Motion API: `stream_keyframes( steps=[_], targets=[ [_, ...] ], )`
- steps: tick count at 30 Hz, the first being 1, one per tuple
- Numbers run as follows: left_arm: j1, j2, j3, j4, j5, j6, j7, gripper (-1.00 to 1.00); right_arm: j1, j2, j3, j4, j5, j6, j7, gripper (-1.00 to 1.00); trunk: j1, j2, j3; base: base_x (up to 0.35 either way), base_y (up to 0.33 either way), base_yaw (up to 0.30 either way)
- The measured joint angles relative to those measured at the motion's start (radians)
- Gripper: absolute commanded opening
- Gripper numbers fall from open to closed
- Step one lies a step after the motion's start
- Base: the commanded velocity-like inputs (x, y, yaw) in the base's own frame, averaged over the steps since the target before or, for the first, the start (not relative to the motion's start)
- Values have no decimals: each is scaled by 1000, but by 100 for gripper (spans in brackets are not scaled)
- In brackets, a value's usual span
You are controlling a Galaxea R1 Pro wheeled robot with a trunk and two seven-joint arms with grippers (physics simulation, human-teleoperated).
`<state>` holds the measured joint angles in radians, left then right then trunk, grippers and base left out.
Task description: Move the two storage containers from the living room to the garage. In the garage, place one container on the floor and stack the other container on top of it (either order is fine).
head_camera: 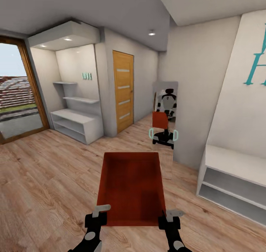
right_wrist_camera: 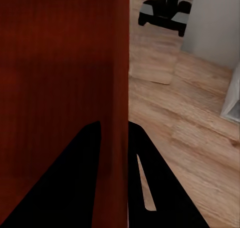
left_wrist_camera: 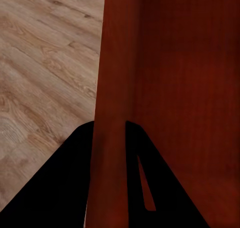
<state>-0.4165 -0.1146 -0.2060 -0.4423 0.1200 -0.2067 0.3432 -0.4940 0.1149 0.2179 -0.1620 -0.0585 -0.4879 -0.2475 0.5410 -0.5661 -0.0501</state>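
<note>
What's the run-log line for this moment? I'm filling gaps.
phase: carrying | held: storage container | left gripper: shut on wall | right gripper: shut on wall | floor: wood plank

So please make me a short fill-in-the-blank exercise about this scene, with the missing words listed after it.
1. The left hand and right hand carry one red-orange ____ between them.
2. Each hand is shut on a side ____ of it.
3. The floor is made of light ____ planks.
4. Ahead, a tall ____ by the wall reflects the robot.

Missing words: container; wall; wood; mirror
</note>
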Motion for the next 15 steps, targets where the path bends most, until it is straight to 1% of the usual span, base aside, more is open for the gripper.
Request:
stream_keyframes(
  steps=[5, 9, 15],
  targets=[
    [0, 0, 1, 0, 0, 7, 0, -100, 0, 0, -2, 1, 0, 6, 2, -100, 0, 0, 3, 321, 0, 255],
    [0, 0, 0, 0, 0, 4, 0, -100, 0, 0, -1, 1, 0, 3, 1, -100, 0, 0, 8, 321, 0, 214],
    [0, 0, 0, 0, 0, 0, 0, -100, 0, 0, 0, 0, 0, 1, 0, -100, 0, 0, 10, 321, 0, 51]
  ],
)
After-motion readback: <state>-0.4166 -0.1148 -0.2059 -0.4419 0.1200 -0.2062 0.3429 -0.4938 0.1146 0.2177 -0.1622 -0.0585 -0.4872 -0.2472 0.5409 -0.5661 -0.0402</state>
